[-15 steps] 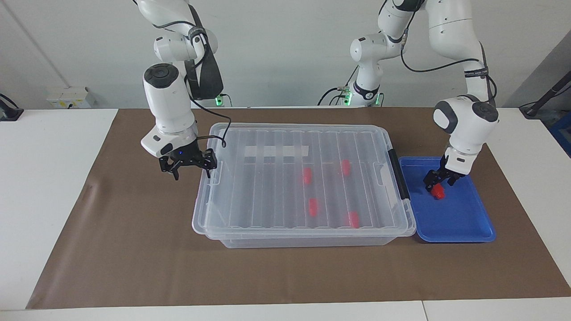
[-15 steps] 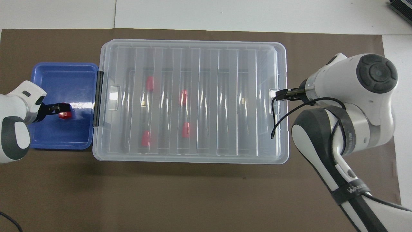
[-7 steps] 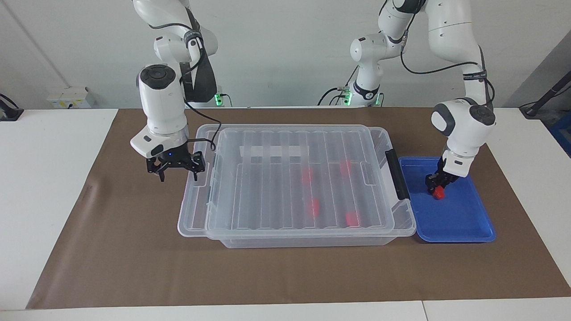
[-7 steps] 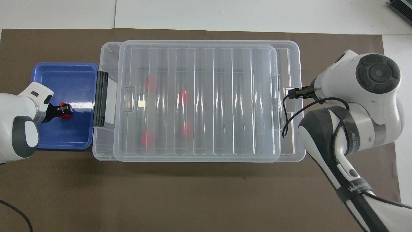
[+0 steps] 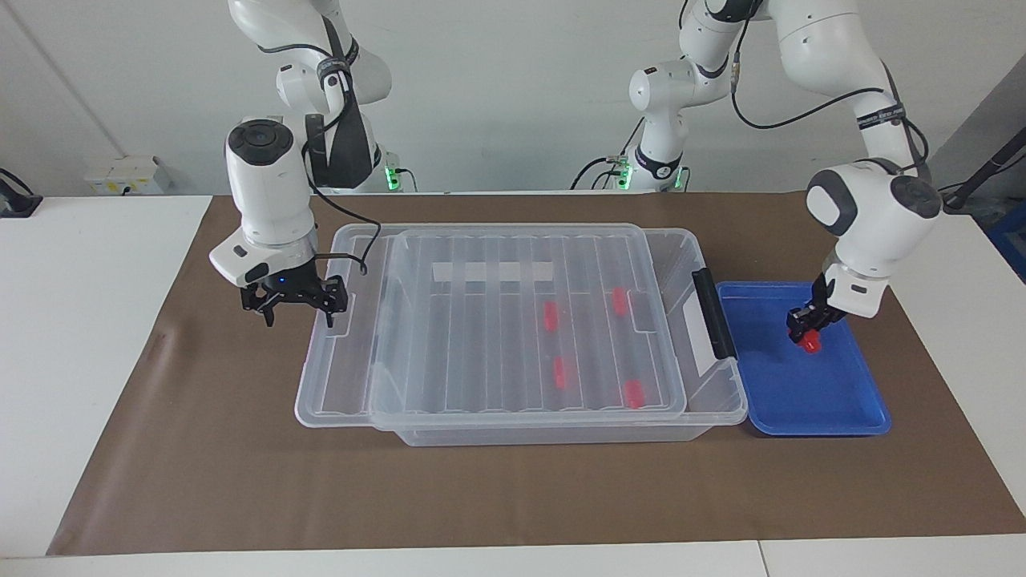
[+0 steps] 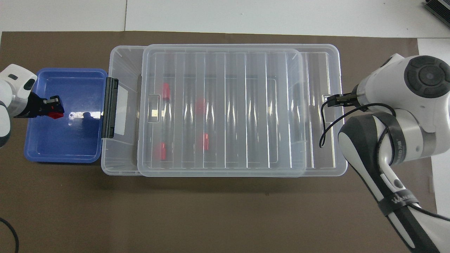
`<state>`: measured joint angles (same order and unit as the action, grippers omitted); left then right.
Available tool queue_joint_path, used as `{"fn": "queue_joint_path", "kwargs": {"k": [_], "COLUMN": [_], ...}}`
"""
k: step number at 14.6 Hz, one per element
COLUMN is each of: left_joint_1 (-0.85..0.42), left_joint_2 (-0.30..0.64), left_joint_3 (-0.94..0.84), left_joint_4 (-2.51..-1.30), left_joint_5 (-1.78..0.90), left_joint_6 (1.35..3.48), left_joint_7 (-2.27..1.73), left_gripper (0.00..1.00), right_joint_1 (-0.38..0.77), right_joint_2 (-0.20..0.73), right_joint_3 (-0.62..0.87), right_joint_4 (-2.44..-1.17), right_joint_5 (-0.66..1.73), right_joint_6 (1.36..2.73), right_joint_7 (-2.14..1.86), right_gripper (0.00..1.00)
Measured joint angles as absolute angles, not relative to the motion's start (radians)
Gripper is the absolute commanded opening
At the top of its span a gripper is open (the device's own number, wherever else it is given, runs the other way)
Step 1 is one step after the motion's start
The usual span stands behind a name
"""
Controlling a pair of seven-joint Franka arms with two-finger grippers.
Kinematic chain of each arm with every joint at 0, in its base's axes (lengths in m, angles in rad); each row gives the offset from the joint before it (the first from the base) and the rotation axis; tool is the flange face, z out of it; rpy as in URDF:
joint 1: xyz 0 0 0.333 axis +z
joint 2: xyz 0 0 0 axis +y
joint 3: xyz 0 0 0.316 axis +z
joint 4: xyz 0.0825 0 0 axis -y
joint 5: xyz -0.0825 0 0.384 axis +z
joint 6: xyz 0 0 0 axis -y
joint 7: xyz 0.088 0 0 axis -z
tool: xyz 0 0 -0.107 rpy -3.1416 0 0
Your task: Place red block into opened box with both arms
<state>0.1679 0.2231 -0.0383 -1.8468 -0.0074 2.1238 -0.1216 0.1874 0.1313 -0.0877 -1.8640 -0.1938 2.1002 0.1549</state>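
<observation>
- Left gripper [image 5: 808,320], fingers clamped on the red block [image 5: 812,343], raised over the blue tray [image 5: 834,401]
- Right gripper [image 5: 295,298], fingers apart, at the ribbed lid [image 5: 529,320], which sits offset on the box [image 5: 553,433] toward the right arm's end

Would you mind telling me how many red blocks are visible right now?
5: four red blocks lie inside the box, under its shifted lid; the fifth red block is held by the left gripper over the blue tray.

Bright red block [image 5: 811,343]; blue tray [image 5: 834,417]; clear ribbed box [image 5: 513,433] lid [image 5: 481,353], black latch [image 5: 710,312].
</observation>
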Motion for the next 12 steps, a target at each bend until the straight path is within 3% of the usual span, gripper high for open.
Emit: {"fn": "queue_joint_path", "kwargs": {"k": [2,5,12], "left_joint_1": [0.152,0.127,0.063], "left_joint_2": [0.211,0.203,0.203], "left_joint_3": [-0.044,-0.079,-0.224], "left_joint_4": [-1.699,-1.572,-1.507], "left_joint_5": [-0.022,-0.057,-0.074], "left_joint_6": [1.946,1.811,1.83], "left_joint_7": [-0.19,-0.372,-0.86], "left_gripper": [0.0,0.0,0.0], "right_joint_1": [0.175,0.158,0.11], "right_joint_2": [0.131,0.131,0.131], "right_joint_3": [-0.088,-0.088,-0.088], "right_joint_4": [-1.863,-1.861,-1.86], "right_joint_5": [-0.197,-0.222,-0.24], "right_joint_6": [2.096,2.089,2.078], "right_joint_7": [0.155,0.155,0.14], "right_gripper": [1.0,1.0,1.0]}}
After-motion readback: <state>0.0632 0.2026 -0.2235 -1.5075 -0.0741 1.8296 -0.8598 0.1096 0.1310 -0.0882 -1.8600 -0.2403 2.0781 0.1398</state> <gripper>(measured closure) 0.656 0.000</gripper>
